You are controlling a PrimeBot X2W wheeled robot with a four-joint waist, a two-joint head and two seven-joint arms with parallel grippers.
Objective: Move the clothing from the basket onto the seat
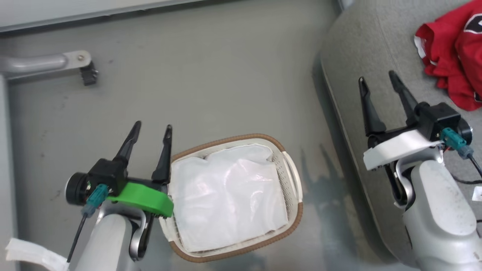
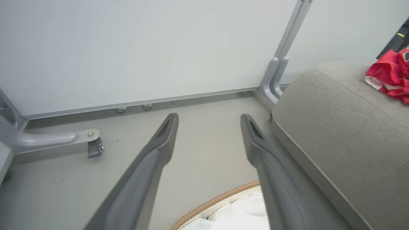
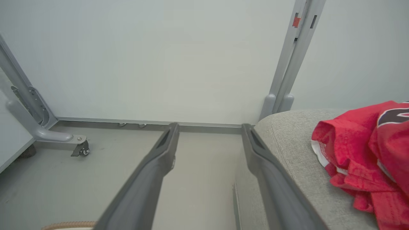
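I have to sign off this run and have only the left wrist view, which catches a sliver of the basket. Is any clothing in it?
Observer: No. From the head view, the basket holds its white liner and nothing red.
Operator: Is the right gripper holding anything?
Observer: No. The right gripper is open and empty, its fingers above the edge of the seat.
Operator: Is the clothing clear of it?
Observer: Yes. The clothing lies crumpled on the seat, apart from those fingers, with a black numeral showing.
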